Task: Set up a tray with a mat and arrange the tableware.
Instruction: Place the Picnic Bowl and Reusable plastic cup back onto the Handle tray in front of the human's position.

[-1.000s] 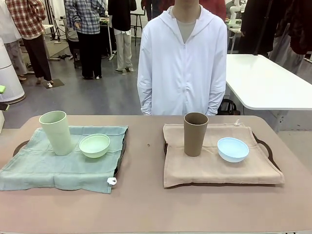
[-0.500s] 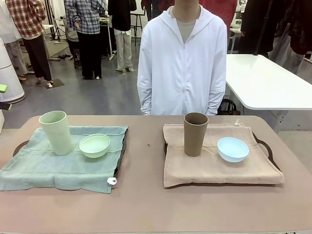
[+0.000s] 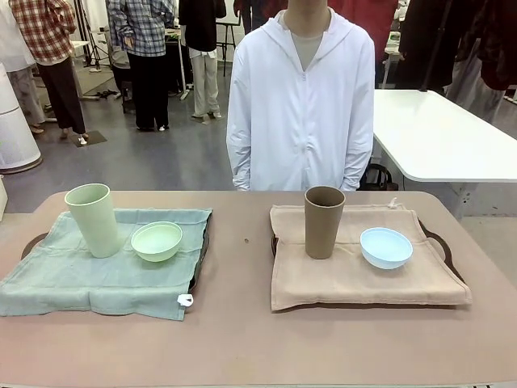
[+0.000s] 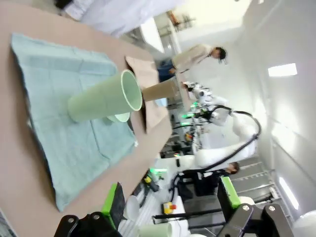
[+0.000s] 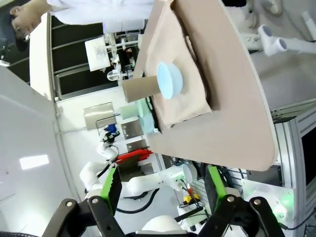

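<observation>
Table: we see a pinkish-brown top [image 3: 242, 339] with rounded corners, matte and bare between the two settings.
Left setting: a teal mat [image 3: 97, 271] lies rumpled over a dark tray [image 3: 199, 257], whose edge peeks out at the right side; a small white tag sits at the mat's near corner.
Green cup [image 3: 94, 220]: we find it upright on the teal mat, far-left part; it shows again in the left wrist view [image 4: 103, 98].
Green bowl [image 3: 157, 241]: on the teal mat, just beside the green cup, on its right.
Right setting: a beige mat [image 3: 363, 271] covers a second dark tray [image 3: 440, 242], its handle showing at the right.
Brown cup [image 3: 324, 222]: upright on the beige mat, left of centre.
Blue bowl [image 3: 386, 247]: on the beige mat, near the brown cup, to its right, apart from it; we also see it in the right wrist view [image 5: 169, 80].
Left gripper [image 4: 171, 200]: we see its green-padded fingers spread wide with nothing between them, off the table's edge.
Right gripper [image 5: 160, 186]: fingers apart, nothing held, off the near right corner of the table.
Person: in a white zipped jacket [image 3: 303, 105], standing at the far edge, arms down.
Room: grey floor, a white table [image 3: 440, 137] behind at right, other people standing far left.
</observation>
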You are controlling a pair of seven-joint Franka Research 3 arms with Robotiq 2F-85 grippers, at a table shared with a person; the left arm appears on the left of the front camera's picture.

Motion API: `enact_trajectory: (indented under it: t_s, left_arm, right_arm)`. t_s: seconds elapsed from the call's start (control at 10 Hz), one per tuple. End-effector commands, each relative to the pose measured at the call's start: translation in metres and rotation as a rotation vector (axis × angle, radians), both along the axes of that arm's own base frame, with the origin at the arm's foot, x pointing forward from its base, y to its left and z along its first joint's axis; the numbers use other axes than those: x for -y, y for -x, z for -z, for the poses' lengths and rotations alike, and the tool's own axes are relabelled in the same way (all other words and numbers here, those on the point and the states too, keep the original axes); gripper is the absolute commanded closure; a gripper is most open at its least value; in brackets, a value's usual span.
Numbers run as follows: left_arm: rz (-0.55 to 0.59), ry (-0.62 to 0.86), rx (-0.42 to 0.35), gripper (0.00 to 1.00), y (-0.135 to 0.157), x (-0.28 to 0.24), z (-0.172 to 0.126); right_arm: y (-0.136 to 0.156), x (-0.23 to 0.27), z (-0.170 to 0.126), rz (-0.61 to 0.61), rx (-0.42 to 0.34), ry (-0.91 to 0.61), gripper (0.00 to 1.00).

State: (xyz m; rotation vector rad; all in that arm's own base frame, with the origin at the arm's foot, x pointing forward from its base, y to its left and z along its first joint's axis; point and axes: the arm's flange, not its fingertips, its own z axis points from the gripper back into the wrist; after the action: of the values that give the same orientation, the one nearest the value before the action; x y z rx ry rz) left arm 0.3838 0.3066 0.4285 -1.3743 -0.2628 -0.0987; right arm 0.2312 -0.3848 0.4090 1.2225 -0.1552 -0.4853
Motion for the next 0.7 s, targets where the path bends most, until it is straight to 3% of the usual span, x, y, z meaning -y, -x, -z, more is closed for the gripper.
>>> enact_trajectory:
  t_s: [0.0, 0.1, 0.2, 0.6]
  left_arm:
    - [0.011, 0.040, -0.016, 0.00, -0.023, 0.003, -0.018]
    - [0.000, 0.000, 0.000, 0.00, 0.000, 0.000, 0.000]
    - [0.000, 0.000, 0.000, 0.00, 0.000, 0.000, 0.000]
    - [0.000, 0.000, 0.000, 0.00, 0.000, 0.000, 0.000]
  right_arm:
    - [-0.008, 0.013, -0.002, 0.004, 0.009, -0.037, 0.11]
    - [-0.014, 0.012, -0.003, 0.017, -0.013, -0.024, 0.11]
    - [0.000, 0.006, -0.003, 0.000, 0.004, -0.012, 0.11]
    - [0.000, 0.006, -0.003, 0.000, 0.004, -0.012, 0.11]
